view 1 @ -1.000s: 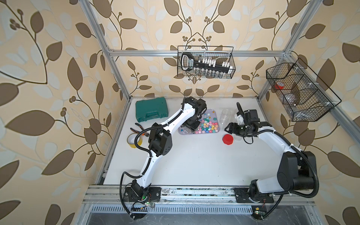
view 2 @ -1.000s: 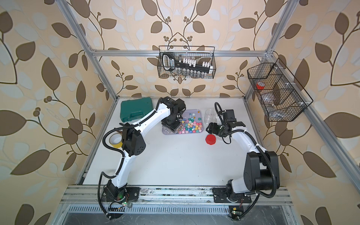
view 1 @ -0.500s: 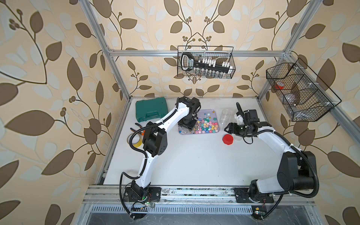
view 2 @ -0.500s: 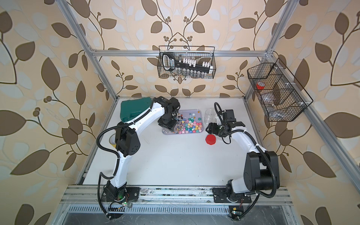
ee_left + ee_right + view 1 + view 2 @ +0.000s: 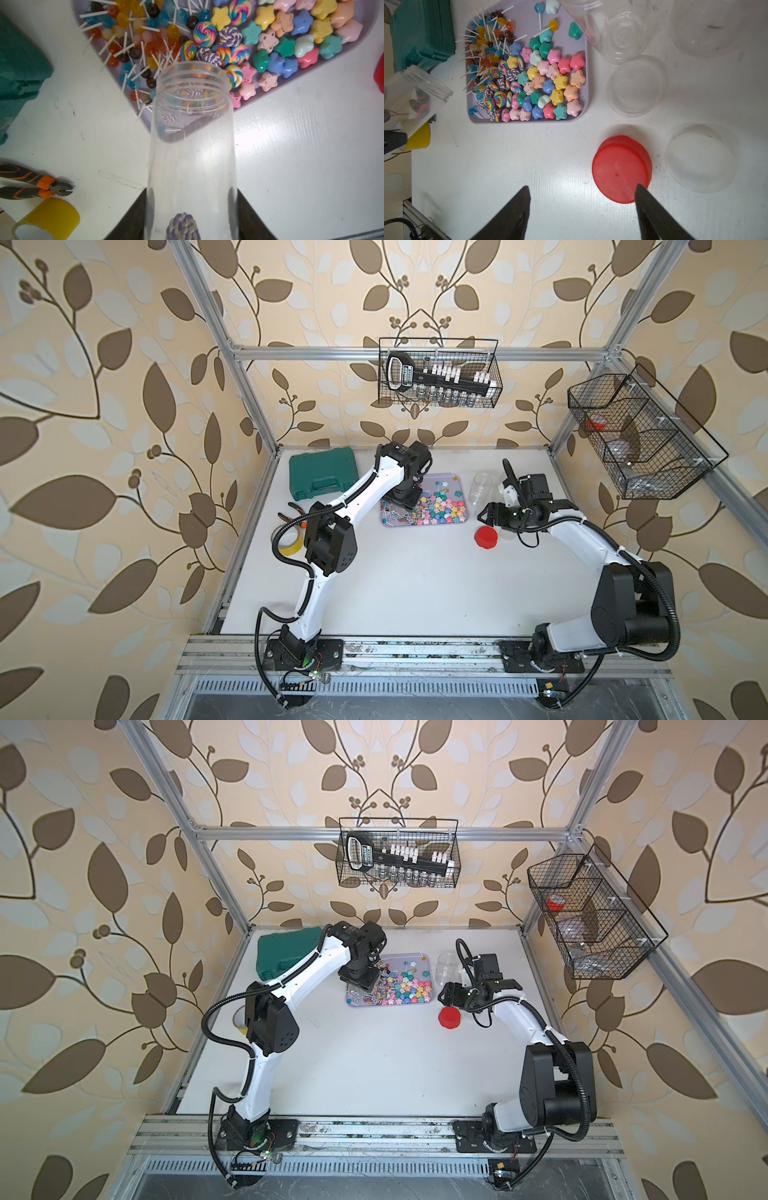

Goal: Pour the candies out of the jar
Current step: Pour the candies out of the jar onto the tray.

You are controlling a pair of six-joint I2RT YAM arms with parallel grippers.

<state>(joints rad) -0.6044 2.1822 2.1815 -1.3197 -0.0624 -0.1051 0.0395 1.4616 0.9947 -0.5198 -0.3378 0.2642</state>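
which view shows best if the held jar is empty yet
Left wrist: it looks along the clear jar to its mouth; one purple swirl candy sits at the base. Right wrist shows the jar tilted; top views mostly hide it under the left arm.

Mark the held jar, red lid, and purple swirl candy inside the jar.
jar [image 5: 192, 145], left wrist view, clear side wall.
red lid [image 5: 620, 168], right wrist view, flat top.
purple swirl candy [image 5: 184, 227], left wrist view, twisted face.

White tubular links, chunky black joints on left arm [image 5: 361, 495] and right arm [image 5: 586, 541]; ribbed black cables (loosely looped); right gripper [image 5: 582, 186] black, wedge-fingered.
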